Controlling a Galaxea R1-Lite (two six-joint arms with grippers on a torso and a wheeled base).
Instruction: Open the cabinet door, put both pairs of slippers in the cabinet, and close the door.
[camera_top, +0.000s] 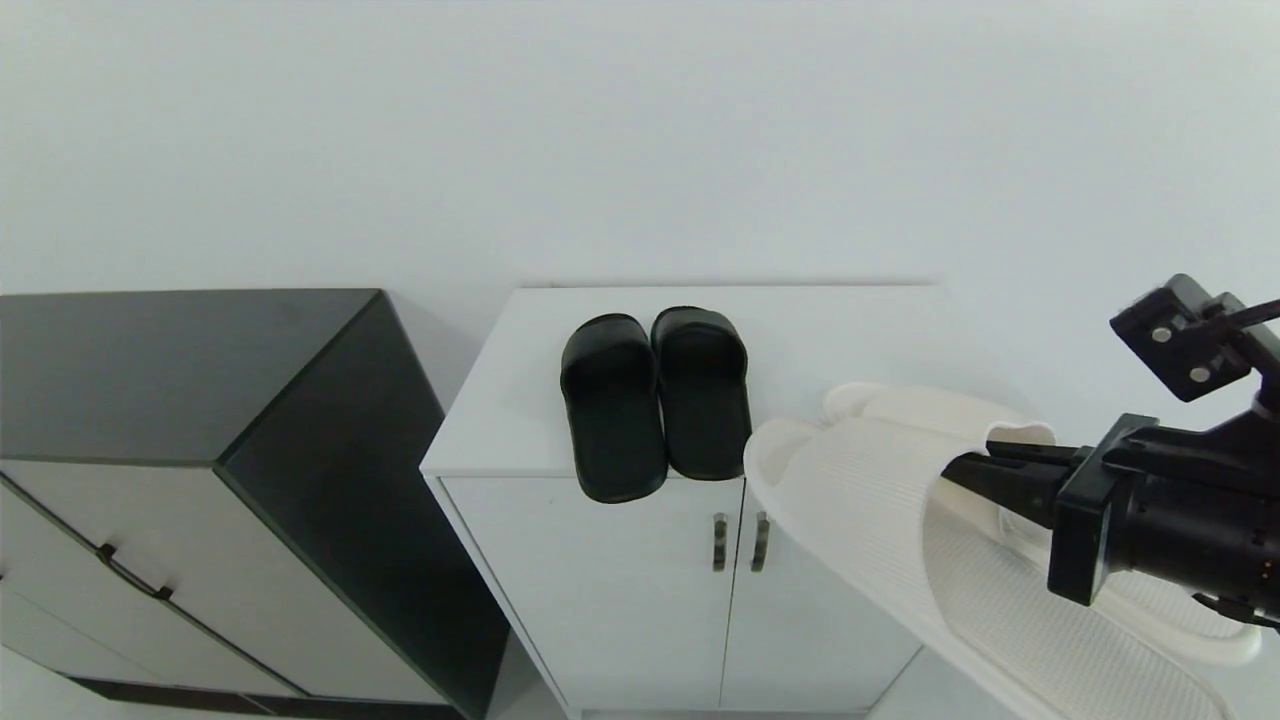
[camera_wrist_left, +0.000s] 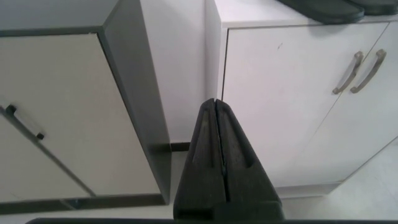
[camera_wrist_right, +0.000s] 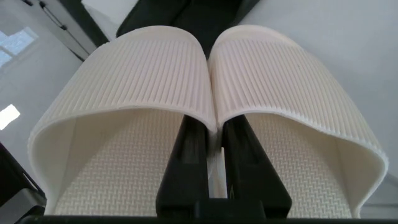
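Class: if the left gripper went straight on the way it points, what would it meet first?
Probably the white cabinet, at its front edge nearest the dark cabinet; the left gripper lines up with it. Depth is unclear, so it might instead enter the gap between them.

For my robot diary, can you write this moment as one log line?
right tool: shut on white slippers, held up | left tool: shut, empty | black slippers: on top of white cabinet | cabinet doors: closed
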